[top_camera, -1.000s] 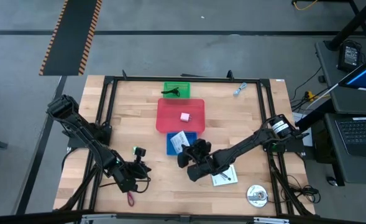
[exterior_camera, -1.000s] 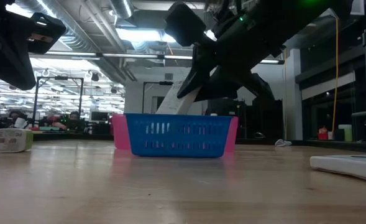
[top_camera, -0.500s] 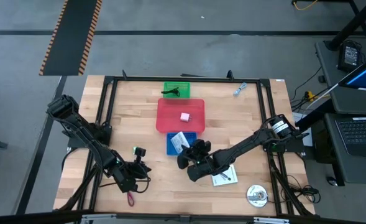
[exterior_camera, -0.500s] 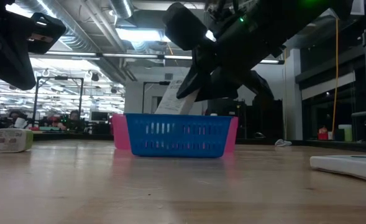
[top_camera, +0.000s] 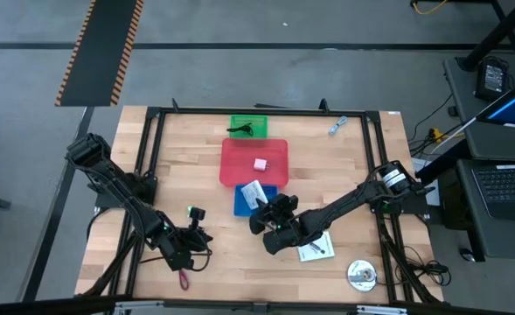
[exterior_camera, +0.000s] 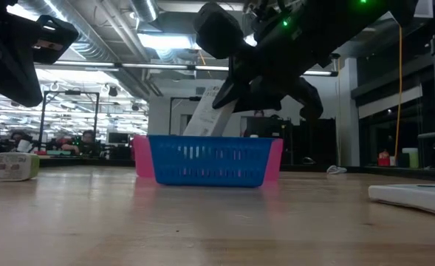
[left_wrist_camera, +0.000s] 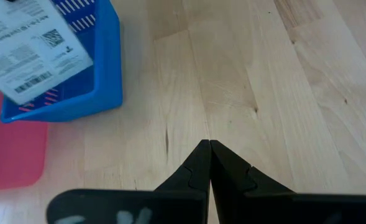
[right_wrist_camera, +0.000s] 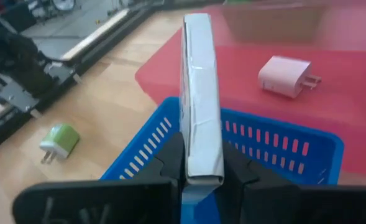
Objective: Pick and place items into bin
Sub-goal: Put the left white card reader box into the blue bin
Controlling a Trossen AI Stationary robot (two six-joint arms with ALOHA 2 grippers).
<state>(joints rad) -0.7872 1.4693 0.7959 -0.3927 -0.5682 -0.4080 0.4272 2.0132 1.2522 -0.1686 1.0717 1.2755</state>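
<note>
Landmark: blue bin point(top_camera: 254, 200), mid-table, butted against the larger red tray point(top_camera: 254, 162) on its far side.

Right gripper point(right_wrist_camera: 201, 163) sits directly over the blue bin, jaws nearly closed, pinching a white printed card point(right_wrist_camera: 199, 93) edge-on. The card stands upright above the bin's open top, its upper part leaning toward the right gripper in the low view.

Card looks flat, thin, and light. Stiff enough to stand in the grip. Judgement: holding across the faces near one end suits it, and it should drop cleanly once freed.

Left gripper point(left_wrist_camera: 209, 165) hangs near the table's front left, well apart from the bin, fingers pressed together on nothing.

Second white card point(top_camera: 315, 248) lies flat to the bin's front right. With little edge to catch, it is likely harder to lift.

Pink cube point(right_wrist_camera: 284, 76) rests in the red tray. It shows plug prongs and looks rigid and easy to grip across its flat sides.

Small green piece point(right_wrist_camera: 58, 142) sits off the bin's left.
</note>
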